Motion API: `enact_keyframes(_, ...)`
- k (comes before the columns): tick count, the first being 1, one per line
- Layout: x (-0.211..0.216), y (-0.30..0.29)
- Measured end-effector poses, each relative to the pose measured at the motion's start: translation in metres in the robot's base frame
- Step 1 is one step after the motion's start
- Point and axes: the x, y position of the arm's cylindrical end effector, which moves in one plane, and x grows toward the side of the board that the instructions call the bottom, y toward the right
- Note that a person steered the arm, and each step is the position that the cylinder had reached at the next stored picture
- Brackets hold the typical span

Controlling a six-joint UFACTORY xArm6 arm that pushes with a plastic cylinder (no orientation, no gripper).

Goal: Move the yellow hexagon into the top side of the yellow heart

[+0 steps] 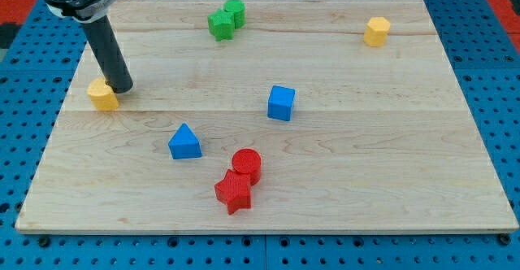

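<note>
A yellow block that looks like the hexagon (376, 31) sits near the view's top right corner of the wooden board. A second yellow block, seemingly the heart (101, 96), lies at the view's left edge of the board. My tip (120, 87) rests on the board touching that left yellow block on its right side, and the rod hides part of it. The two yellow blocks are far apart, almost a full board width.
A green pair (225, 19) sits at the top centre. A blue cube (281, 102) is mid-board and a blue triangle (184, 142) is left of centre. A red cylinder (246, 164) and a red star (233, 191) touch near the bottom. The board's left edge (57, 124) is close to my tip.
</note>
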Motion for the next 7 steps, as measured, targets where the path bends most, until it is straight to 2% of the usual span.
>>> enact_keyframes(1, -0.035, 0.076)
enact_keyframes(3, -0.051, 0.327)
enact_keyframes(4, -0.092, 0.458)
enact_keyframes(5, -0.123, 0.486)
enact_keyframes(7, -0.115, 0.307)
